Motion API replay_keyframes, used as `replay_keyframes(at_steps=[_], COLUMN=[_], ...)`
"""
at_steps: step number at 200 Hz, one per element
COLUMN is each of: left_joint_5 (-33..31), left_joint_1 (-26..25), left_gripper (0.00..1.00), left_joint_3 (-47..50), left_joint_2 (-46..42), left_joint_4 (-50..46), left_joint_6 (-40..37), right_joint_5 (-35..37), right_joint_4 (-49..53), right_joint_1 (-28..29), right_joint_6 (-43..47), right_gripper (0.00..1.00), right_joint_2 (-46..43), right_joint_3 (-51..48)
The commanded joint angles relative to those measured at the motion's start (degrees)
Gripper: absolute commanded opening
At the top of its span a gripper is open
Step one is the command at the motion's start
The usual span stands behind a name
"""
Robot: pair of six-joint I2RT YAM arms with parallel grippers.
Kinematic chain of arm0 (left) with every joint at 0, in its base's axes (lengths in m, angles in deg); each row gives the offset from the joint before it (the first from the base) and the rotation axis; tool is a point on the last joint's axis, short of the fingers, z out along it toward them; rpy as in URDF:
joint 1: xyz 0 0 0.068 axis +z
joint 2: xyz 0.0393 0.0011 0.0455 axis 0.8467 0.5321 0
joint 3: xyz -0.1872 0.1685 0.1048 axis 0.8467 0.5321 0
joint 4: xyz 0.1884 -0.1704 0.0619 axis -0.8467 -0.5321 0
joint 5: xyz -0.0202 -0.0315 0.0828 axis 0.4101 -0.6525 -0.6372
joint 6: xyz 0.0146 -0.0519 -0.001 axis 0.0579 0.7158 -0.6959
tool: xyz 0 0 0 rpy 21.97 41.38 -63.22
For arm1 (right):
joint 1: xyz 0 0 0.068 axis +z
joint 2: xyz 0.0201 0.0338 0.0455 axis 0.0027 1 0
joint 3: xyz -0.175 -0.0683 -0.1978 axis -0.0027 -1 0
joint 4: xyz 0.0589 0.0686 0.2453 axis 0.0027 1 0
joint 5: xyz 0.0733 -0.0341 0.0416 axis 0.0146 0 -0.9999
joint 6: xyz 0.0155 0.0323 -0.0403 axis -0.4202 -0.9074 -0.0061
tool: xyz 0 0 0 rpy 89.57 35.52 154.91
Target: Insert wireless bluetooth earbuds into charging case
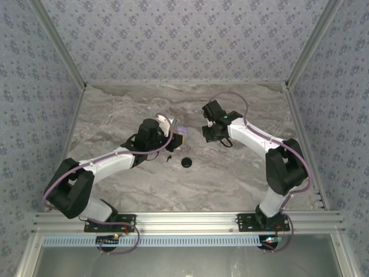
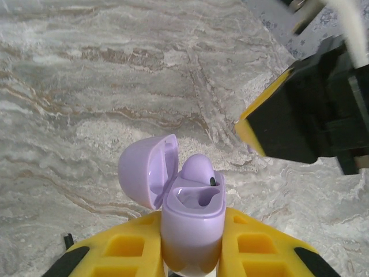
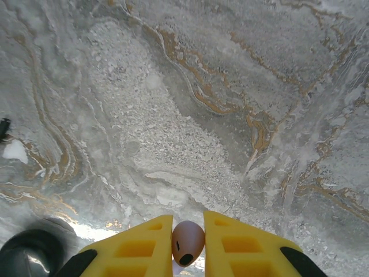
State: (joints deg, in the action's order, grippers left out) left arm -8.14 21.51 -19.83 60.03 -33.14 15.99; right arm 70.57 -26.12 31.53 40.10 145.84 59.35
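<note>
While the left tool (image 2: pixel 191 247) pinches it, the lilac case (image 2: pixel 193 216) (glossy, egg-shaped) gapes.

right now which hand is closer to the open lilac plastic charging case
Left. The left hand grips the open lilac plastic charging case; the right hand hangs apart to its right, pinching a pale rounded earbud.

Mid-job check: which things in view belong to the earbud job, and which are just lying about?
Belongs to the job:
- open lilac charging case, held by the left gripper
- seated earbud, in the case
- second earbud, pinched in the right gripper

Lying about:
- black round disc on the table
- small black piece beside it
</note>
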Motion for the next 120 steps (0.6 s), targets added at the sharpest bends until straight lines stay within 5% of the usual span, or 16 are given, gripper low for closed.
replay_keyframes(at_steps=[1, 120], left_joint_5=[2.0, 10.1], left_joint_1=[-0.3, -1.3], left_gripper=[0.21, 0.20], left_joint_3=[-1.0, -1.4], left_joint_2=[1.9, 8.2], left_joint_4=[3.1, 13.7], left_joint_6=[2.2, 5.4], right_joint_5=[0.0, -3.4], right_joint_4=[-2.3, -6.0], right_joint_1=[0.4, 2.4], right_joint_6=[1.7, 2.5], right_gripper=[0.17, 0.18], right_joint_2=[-3.0, -7.9], right_joint_3=[-0.4, 3.2])
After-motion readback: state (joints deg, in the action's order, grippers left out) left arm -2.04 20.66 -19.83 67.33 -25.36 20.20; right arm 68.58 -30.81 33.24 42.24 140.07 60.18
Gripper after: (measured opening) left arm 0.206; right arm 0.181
